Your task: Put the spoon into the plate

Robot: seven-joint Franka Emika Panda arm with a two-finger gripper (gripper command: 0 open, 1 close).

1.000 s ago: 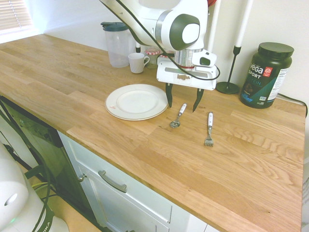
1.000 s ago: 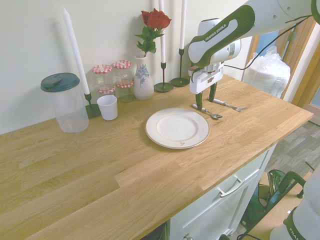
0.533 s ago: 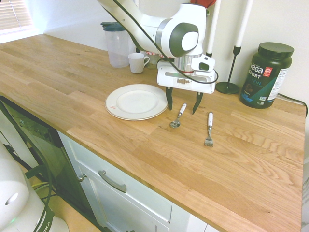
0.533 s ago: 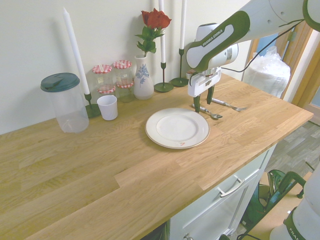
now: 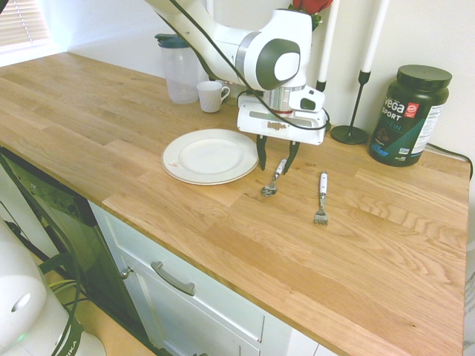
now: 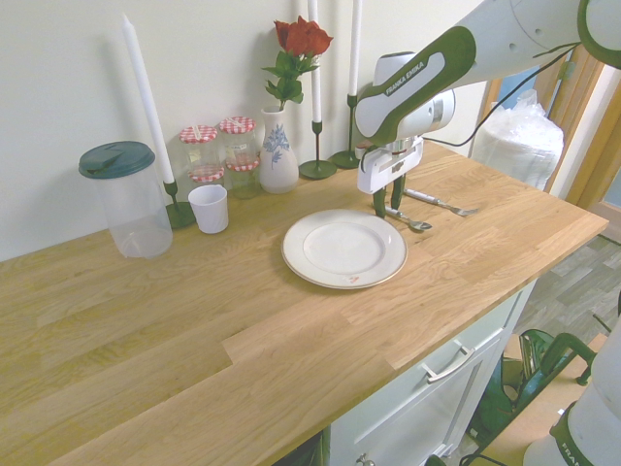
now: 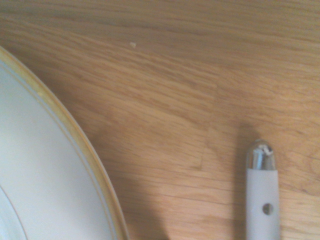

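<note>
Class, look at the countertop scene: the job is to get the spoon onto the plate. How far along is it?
Done: the pincer is lined up over the spoon's white handle, pointing down. In hand: its fingers straddle the handle of the spoon, which lies on the counter beside the plate; a firm grip is not visible. Left: closing on it, lifting, carrying it across and setting it on the empty plate. The fork lies apart.

The pincer (image 5: 274, 166) sits lower than before, down at the white handle of the spoon (image 5: 272, 179) on the worktop (image 5: 223, 215); its fingers stand closer together than earlier.
</note>
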